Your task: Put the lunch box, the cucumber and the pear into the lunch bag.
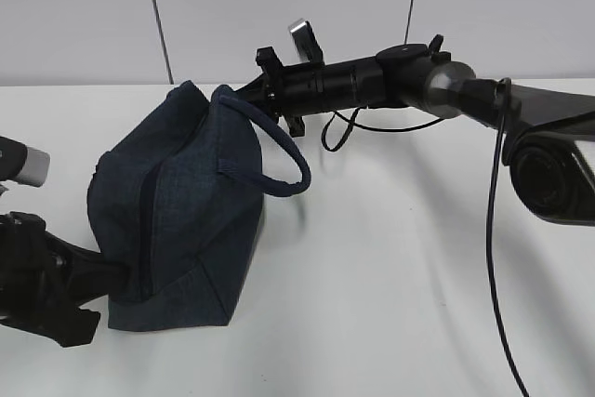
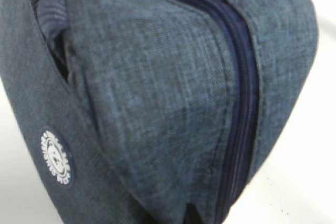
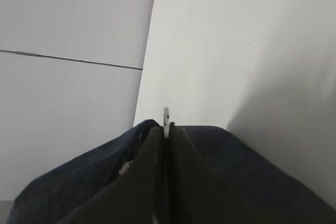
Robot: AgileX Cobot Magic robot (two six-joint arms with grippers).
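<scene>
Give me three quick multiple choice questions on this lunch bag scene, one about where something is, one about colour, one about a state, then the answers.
1. Where does the lunch bag sit in the exterior view?
A. left part of the table
B. far right edge
C. hanging above the table

2. What colour is the bag's fabric?
A. red
B. dark navy blue
C. yellow

3. How do the right gripper jaws stand in the right wrist view?
A. spread wide
B. pressed together on a small metal piece
C. out of view

Answers: 1 A, the bag rests on the white table at left. 2 B, all three views show navy cloth. 3 B, the fingers meet with a silvery tab sticking out between them, above the bag.
</scene>
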